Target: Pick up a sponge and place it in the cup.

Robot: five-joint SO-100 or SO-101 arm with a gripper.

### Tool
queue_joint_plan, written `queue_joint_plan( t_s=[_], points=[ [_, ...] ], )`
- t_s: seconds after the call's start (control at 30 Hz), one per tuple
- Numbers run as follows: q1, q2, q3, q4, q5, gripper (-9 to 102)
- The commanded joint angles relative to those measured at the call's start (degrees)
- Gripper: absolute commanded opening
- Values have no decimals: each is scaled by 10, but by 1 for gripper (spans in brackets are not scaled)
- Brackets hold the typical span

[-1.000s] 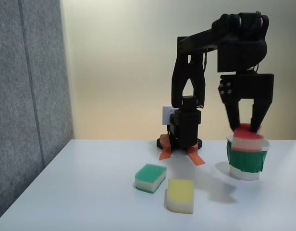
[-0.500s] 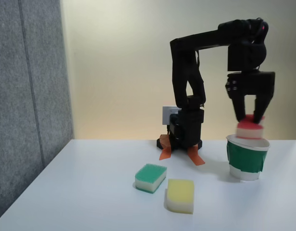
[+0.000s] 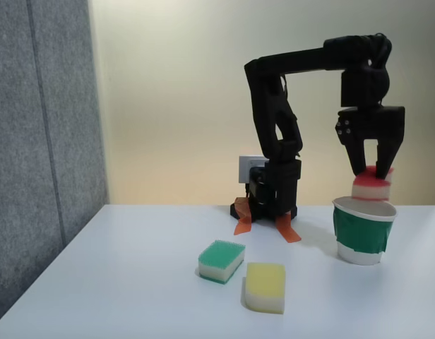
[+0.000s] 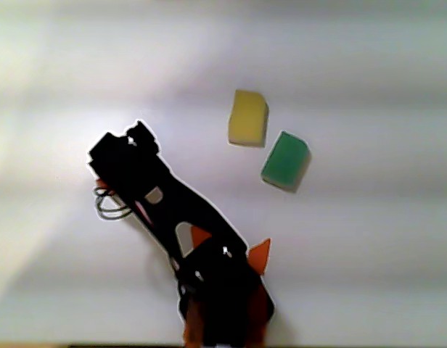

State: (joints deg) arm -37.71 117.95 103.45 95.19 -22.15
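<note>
In the fixed view my gripper point(image 3: 371, 174) points straight down over the cup point(image 3: 364, 234), shut on the sponge point(image 3: 371, 189). The sponge has a red top, a pale middle and a thin red base, and its underside hangs level with the cup's white rim. The cup is white with a wide dark green band and stands at the right of the white table. From above, in the other view, the black arm point(image 4: 173, 217) reaches to the upper left and covers both the cup and the sponge.
A green-topped sponge point(image 3: 222, 260) point(image 4: 286, 159) and a yellow-topped sponge point(image 3: 265, 286) point(image 4: 248, 117) lie side by side in the middle of the table. Orange tape point(image 3: 288, 229) marks the arm's base. A grey panel point(image 3: 41, 141) stands at the left.
The gripper has risen and shifted slightly right with the sponge. A second ago the sponge hung in front of the cup's rim; now it hangs at rim height.
</note>
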Motion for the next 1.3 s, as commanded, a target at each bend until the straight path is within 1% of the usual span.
queue_joint_plan(
  t_s=[0.0, 0.13, 0.27, 0.3, 0.47, 0.6, 0.63, 0.67, 0.7, 0.77, 0.8, 0.97, 1.13, 1.27],
  points=[
    [-20, 24, 4, 0, 11, 5],
    [-25, 35, 30, -33, 15, 17],
    [-28, 31, 27, -40, 19, 41],
    [-28, 26, 22, -38, 18, 44],
    [-29, 8, -1, -34, 23, 48],
    [-27, -13, -39, -14, 18, 48],
    [-25, -20, -55, 0, 16, 47],
    [-24, -26, -76, 17, 15, 43],
    [-22, -30, -96, 34, 16, 35],
    [-14, -27, -117, 54, 22, 8],
    [-8, -18, -115, 54, 30, 0],
    [54, -17, -134, 32, 12, 0],
    [137, 48, -60, -119, 41, 0],
    [211, 69, -19, -198, 64, 0]
  ],
)
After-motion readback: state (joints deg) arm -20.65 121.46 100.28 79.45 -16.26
